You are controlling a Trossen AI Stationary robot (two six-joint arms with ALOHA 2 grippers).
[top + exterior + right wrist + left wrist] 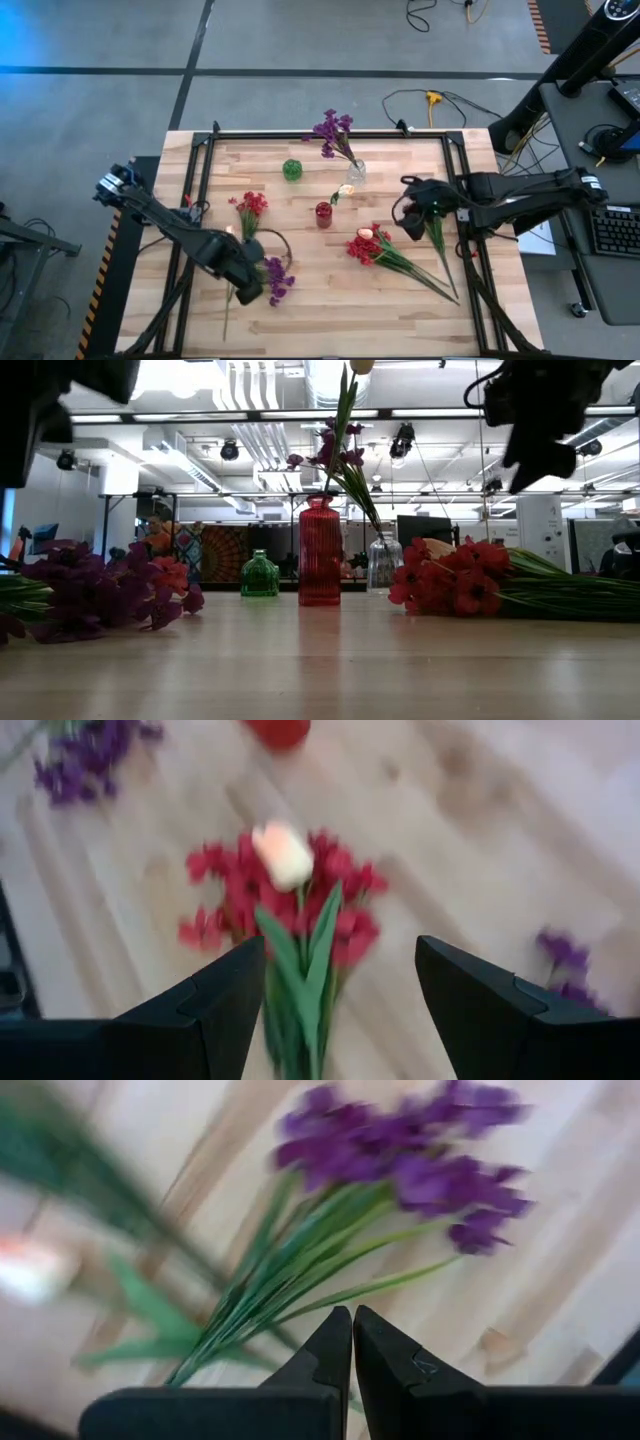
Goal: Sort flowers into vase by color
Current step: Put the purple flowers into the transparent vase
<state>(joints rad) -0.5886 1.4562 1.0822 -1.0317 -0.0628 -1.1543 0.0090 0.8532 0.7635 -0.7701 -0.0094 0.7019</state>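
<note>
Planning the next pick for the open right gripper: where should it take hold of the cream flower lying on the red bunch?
Probably the green stem just below the cream flower, from above with the right gripper; the stem is thin and lies flat across the red bunch.

Wooden table (330,300) with three vases (323,215) and loose flowers (375,250)

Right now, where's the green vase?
In the high view the green vase stands on the far half of the table, left of the clear vase holding purple flowers and up-left of the red vase.
</note>
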